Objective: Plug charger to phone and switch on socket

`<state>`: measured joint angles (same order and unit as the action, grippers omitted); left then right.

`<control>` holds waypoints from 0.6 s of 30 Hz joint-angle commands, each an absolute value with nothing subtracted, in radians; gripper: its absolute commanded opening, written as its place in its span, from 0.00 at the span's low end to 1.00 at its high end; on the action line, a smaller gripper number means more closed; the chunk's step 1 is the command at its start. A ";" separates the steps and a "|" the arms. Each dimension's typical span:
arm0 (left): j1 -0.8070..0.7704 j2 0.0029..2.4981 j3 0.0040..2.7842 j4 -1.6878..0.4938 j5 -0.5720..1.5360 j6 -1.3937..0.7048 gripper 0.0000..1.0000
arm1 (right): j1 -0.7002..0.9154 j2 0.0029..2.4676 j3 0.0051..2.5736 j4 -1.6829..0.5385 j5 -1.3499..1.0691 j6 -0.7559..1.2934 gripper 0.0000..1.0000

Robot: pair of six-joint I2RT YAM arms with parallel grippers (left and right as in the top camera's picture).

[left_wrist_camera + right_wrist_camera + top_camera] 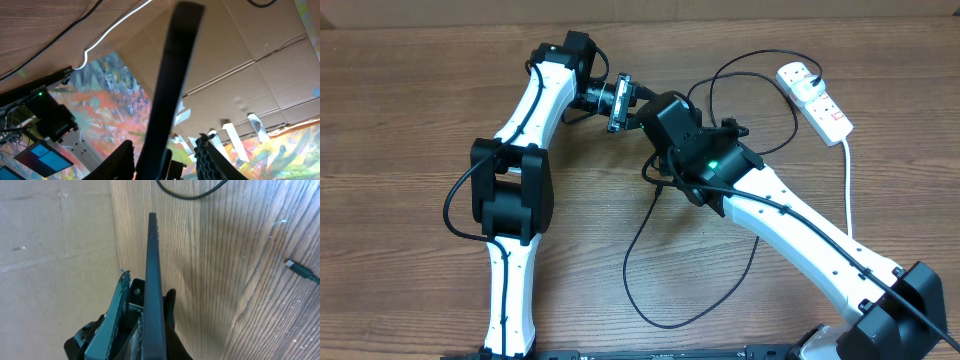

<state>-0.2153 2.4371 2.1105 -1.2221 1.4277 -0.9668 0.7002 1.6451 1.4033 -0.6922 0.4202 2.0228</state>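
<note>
The right end effector [145,305] clamps the phone [154,280] edge-on above the counter's [420,150] middle. The left end effector [165,147] straddles it, jaws narrowly apart. The socket [815,100] lies near the far right corner.

We can read no text anywhere; the red markings [837,117] on the socket [817,98] at far right are too small for us.

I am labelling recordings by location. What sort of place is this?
Probably a robotics lab or test station: two robot arms work on a wooden table, plain cardboard panels screen it, and a monitor glows nearby.
</note>
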 commanded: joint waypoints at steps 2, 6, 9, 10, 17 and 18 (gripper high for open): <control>-0.213 2.440 2.132 -1.221 1.433 -0.974 0.31 | 0.702 1.629 1.428 -0.669 0.408 2.162 0.04; -0.213 2.440 2.132 -1.221 1.433 -0.974 0.30 | 0.702 1.629 1.428 -0.665 0.401 2.162 0.04; -0.213 2.440 2.132 -1.222 1.435 -0.974 0.25 | 0.702 1.629 1.428 -0.661 0.401 2.162 0.04; -0.213 2.440 2.132 -1.221 1.435 -0.974 0.24 | 0.702 1.629 1.428 -0.659 0.401 2.162 0.04; -0.213 2.440 2.132 -1.222 1.441 -0.974 0.17 | 0.702 1.629 1.428 -0.655 0.399 2.162 0.06; -0.213 2.440 2.132 -1.222 1.441 -0.974 0.16 | 0.702 1.629 1.428 -0.654 0.398 2.162 0.06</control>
<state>-0.2153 2.4371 2.1105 -1.2228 1.4273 -0.9668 0.6991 1.6451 1.4033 -0.6651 0.4114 2.0228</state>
